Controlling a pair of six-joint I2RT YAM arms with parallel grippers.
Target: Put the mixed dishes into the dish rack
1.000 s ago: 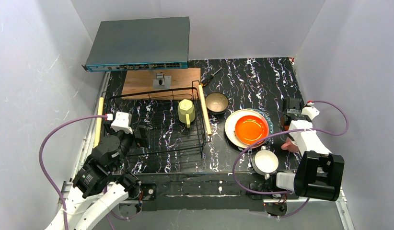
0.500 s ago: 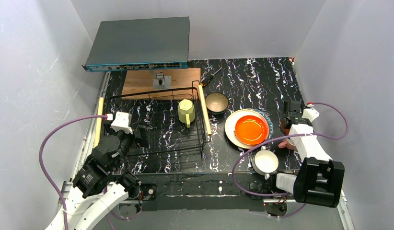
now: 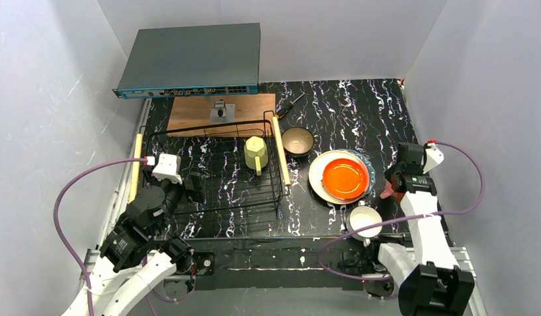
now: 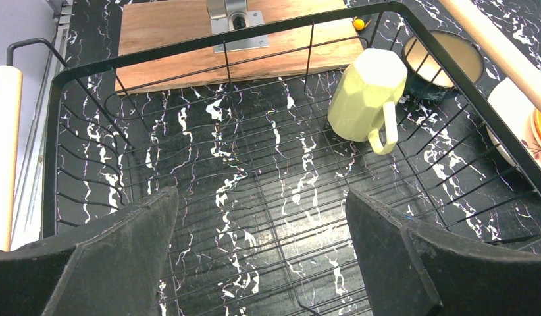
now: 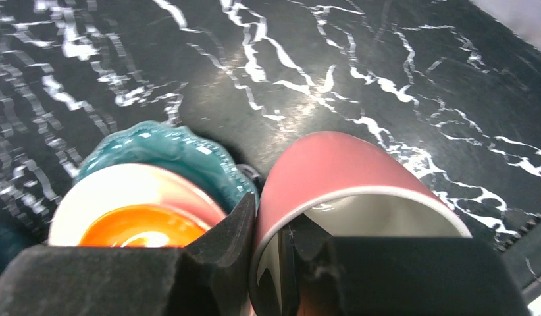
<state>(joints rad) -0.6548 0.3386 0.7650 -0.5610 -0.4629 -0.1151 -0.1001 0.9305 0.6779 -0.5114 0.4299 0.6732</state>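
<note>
My right gripper (image 5: 271, 224) is shut on the rim of the pink mug (image 5: 334, 164), one finger outside the wall and one inside. The mug (image 3: 388, 191) is tipped on its side, just right of the stacked orange plate (image 3: 345, 178), cream plate (image 3: 318, 181) and teal plate (image 5: 169, 148). A white cup (image 3: 364, 222) stands near the front. The blue-teal bowl (image 3: 298, 140) sits beside the dish rack (image 3: 281, 158). Inside the rack lies a yellow-green mug (image 4: 363, 99). My left gripper (image 4: 261, 204) hangs open over the rack's near left part, holding nothing.
A flat wooden board (image 3: 222, 112) with a small metal fitting lies behind the rack. A grey box (image 3: 192, 59) sits at the back left, and a small dark tool (image 3: 291, 104) lies by the board. White walls close in on both sides.
The right gripper's fingers closed on the pink mug's rim and shifted it slightly toward the plates, while the right arm moved. The left arm has not moved.
</note>
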